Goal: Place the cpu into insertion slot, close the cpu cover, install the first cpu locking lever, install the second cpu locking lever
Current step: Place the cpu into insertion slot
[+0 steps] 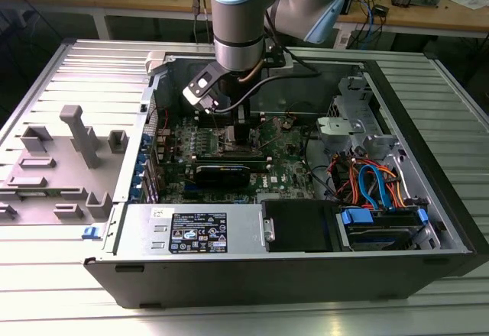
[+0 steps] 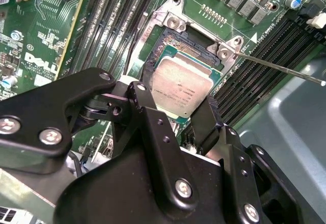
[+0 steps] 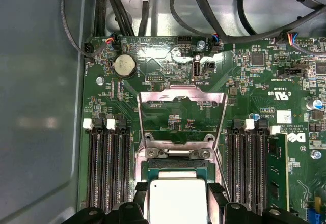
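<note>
Fingers (image 2: 147,112) of the gripper (image 2: 179,99) are closed in on the cpu (image 2: 181,86), one black tip against each of two opposite edges, so I read it as clamped on the chip. In both wrist views the cpu (image 3: 175,201) is held over the insertion slot (image 3: 175,159), shifted toward the gripper and not lined up in it, dull metal top facing up; it is not yet seated. In the first wrist view the cpu cover (image 3: 181,98) is swung open and stands up behind the slot, with green board showing through its window. In the second wrist view a thin steel lever (image 2: 280,68) juts out from the corner screw of the slot, unlatched and clear of the fingers.

Black memory slots (image 3: 104,168) run along both sides of the socket on the motherboard (image 3: 244,96), and a coin battery (image 3: 125,65) lies beyond the cover. In the exterior view the arm (image 1: 241,15) reaches straight down into the open computer case (image 1: 447,221). Orange and blue cables (image 1: 374,183) are bundled toward the exterior view's right, well apart from the gripper, and the power supply (image 1: 195,233) lies along the near wall. The case rests on a ribbed metal table (image 1: 46,298), with a grey fixture block (image 1: 72,141) at the exterior view's left and a wooden bench (image 1: 428,14) behind.
</note>
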Controlling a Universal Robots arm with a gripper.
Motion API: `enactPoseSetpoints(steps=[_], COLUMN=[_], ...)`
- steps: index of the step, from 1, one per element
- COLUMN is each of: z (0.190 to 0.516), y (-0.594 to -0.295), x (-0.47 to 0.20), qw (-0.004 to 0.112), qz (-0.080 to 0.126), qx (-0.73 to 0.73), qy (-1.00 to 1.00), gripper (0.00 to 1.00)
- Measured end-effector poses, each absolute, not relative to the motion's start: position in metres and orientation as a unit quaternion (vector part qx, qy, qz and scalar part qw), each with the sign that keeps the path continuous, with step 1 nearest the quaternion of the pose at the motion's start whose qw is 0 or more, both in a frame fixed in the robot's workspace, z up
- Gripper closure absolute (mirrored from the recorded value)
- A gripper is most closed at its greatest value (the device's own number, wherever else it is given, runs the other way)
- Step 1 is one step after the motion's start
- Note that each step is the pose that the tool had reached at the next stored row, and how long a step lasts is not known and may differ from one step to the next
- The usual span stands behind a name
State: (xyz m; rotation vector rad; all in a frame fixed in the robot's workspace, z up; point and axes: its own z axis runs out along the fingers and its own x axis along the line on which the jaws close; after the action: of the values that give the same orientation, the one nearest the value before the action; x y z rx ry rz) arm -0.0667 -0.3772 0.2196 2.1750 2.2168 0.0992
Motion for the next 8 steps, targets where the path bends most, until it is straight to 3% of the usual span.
enactPoseSetpoints(steps=[8], z=[0.2175], y=[-0.3772], x=[-0.0667], qw=[0.017], qz=[0.032], qx=[0.700], qy=[0.713], gripper=[0.46])
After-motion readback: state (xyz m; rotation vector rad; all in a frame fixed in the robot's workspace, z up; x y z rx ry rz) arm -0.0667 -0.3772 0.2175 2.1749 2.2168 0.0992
